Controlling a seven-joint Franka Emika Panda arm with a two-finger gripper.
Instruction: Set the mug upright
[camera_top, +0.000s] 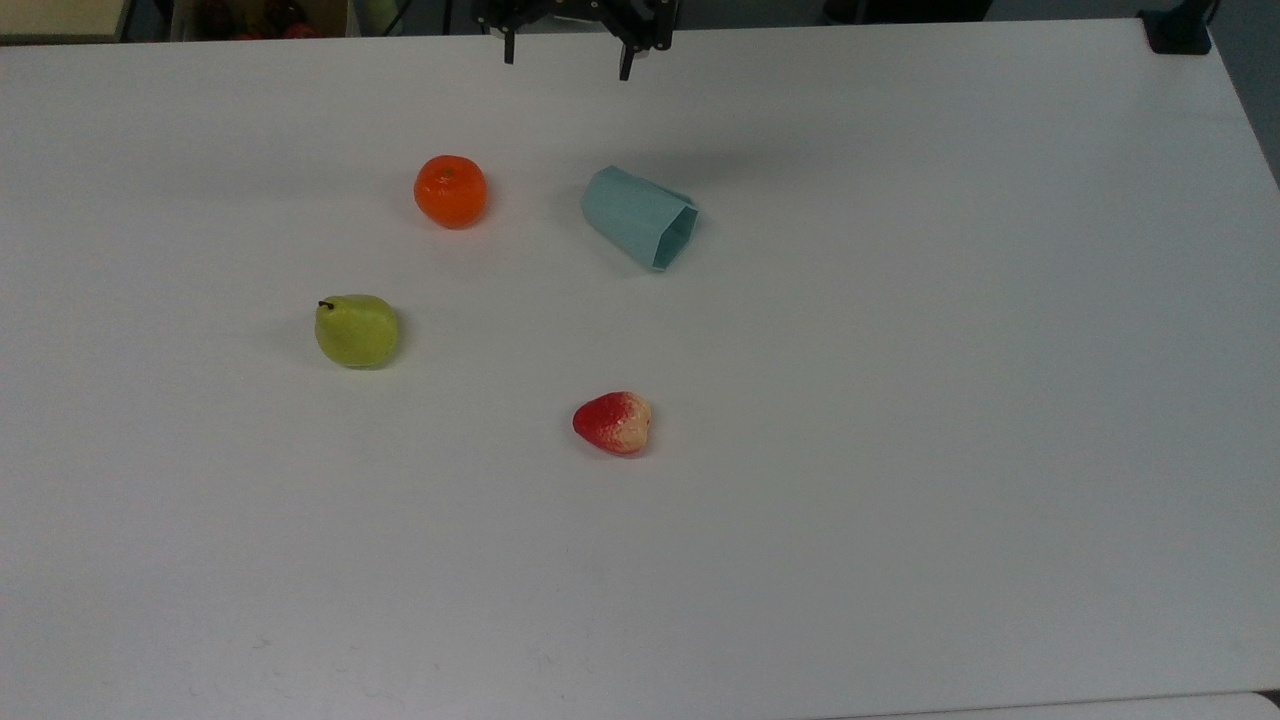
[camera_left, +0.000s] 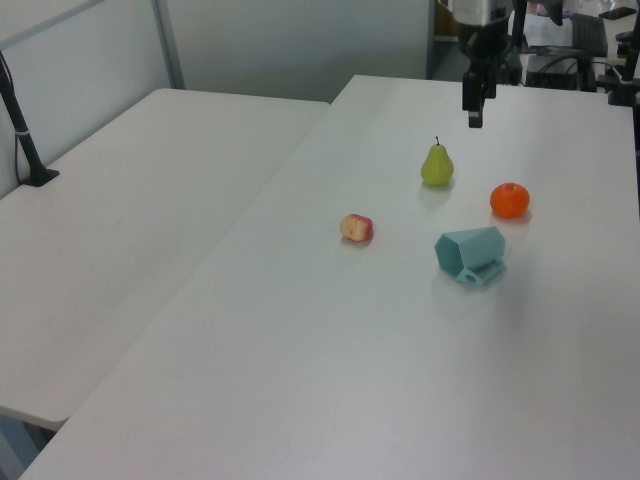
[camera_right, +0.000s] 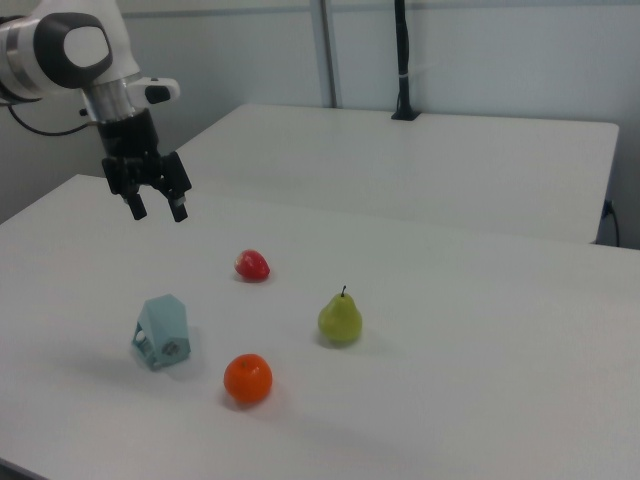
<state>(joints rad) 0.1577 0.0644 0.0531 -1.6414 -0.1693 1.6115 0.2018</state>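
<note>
The pale teal faceted mug (camera_top: 641, 216) lies on its side on the white table (camera_top: 900, 400), its hexagonal mouth turned toward the top view's lower right. In the left view the mug (camera_left: 471, 254) rests with its handle against the tabletop, and the mug (camera_right: 161, 331) shows its narrow base in the right view. My gripper (camera_top: 568, 62) hangs open at the table's far edge, well above and behind the mug, nothing between its fingers. The same gripper (camera_right: 158, 207) hovers high over the table in the right view and appears as gripper (camera_left: 475, 108) in the left view.
An orange (camera_top: 450, 190) sits to the top view's left of the mug. A green pear (camera_top: 356, 330) stands further left and nearer. A red strawberry (camera_top: 613, 422) lies in front of the mug. A second white table (camera_left: 130, 210) adjoins on the left view's left.
</note>
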